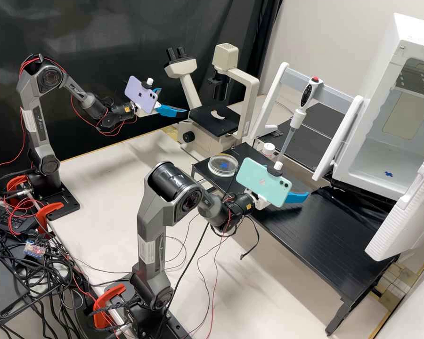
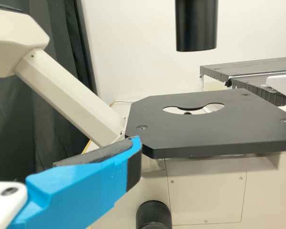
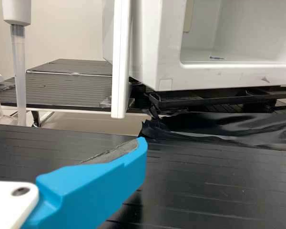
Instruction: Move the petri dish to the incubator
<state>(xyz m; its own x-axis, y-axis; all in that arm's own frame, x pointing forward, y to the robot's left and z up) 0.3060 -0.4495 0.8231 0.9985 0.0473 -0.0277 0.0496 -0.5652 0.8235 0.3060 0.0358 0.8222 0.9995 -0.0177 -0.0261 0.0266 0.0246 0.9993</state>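
We see a pale bench (image 1: 108, 179) with a long black platform (image 1: 325, 226) standing on it. At the platform's far side is the white incubator (image 1: 348, 162), its door (image 1: 412, 209) swung open and a blue mark (image 1: 388, 173) on its floor. The cream microscope (image 1: 249, 94) stands near the platform's other end, its black stage bare.

Our left gripper (image 1: 174, 100) hangs beside that stage; in the left wrist view we see one blue finger (image 2: 81, 191) with its dark pad touching nothing, so we take this pincer as spread and holding nothing. Our right gripper (image 1: 297, 197) is over the platform, between the dish and the incubator's door; its pincer too is spread, the grey pad (image 3: 112, 152) free in the right wrist view.

A pipette (image 1: 298, 110) hangs upright behind the platform. The petri dish (image 1: 223, 165) lies flat on the platform's end near the microscope, outside the incubator, with a small white-capped bottle (image 1: 268, 149) near it.
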